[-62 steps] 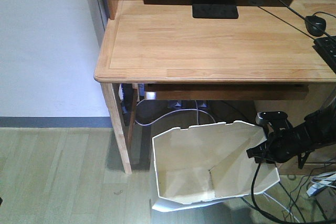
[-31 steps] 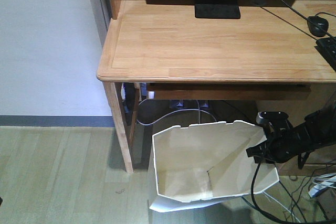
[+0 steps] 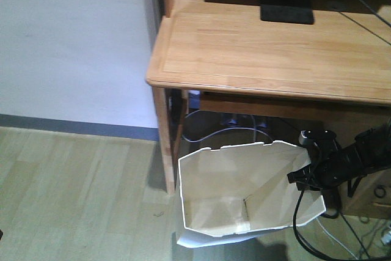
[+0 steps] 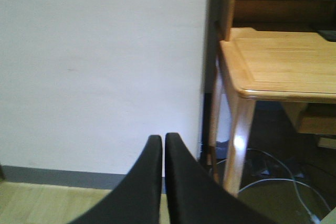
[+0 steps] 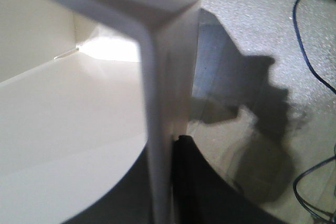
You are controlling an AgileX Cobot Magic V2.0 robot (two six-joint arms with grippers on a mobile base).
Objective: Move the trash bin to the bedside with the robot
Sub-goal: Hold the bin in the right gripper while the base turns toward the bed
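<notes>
Right claw (image 3: 303, 178) clamped on the white trash bin's (image 3: 217, 178) right rim, by the wooden desk (image 3: 263, 47); left claw (image 4: 164, 145) pressed closed.

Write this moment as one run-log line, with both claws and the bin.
left claw: shut, empty | right claw: shut on trash bin rim | bin place: near desk | bed: not in view
</notes>
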